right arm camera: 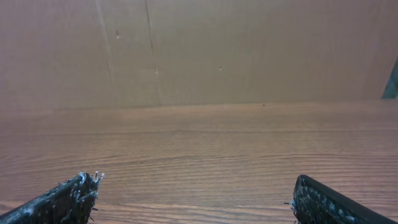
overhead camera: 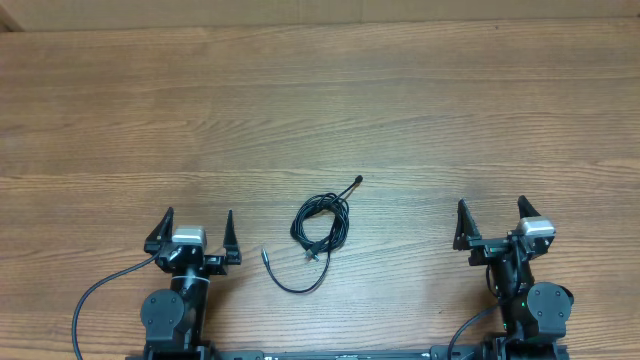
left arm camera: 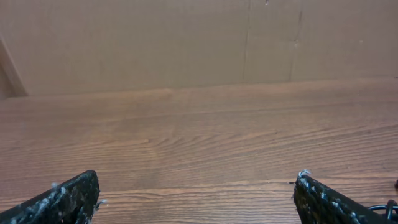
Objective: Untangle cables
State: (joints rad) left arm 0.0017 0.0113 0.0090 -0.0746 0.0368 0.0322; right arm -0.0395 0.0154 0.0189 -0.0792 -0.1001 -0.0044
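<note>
On the brown wooden worktop (overhead camera: pixel 320 90), a small black bundle of cables (overhead camera: pixel 320 224). Near the middle, a bit closer to the robot's side. Looped round and round in a messy ring. One end with a little plug (overhead camera: pixel 358 181) poking out up and to the right. Another end trailing below the ring in a long curve, with a small tip on the left. Flat on the wood, touched by nothing.

Left claw (overhead camera: pixel 198 222) low by the near edge, to the left of the bundle and well apart from it. Spread wide, with nothing between its two fingers. A thick black cord (overhead camera: pixel 95 300) curling off the arm behind it.

Right claw (overhead camera: pixel 491 212) by the near edge too, on the other side and farther from the bundle. Also spread wide, pinching nothing.

From the left wrist camera, two dark fingers (left arm camera: pixel 68 199) at the bottom corners with bare wood between. A tiny bit of the cables just past the right-hand one. From the right wrist camera, the same wide gap, then wood and a plain tan wall (right arm camera: pixel 249 50).
</note>
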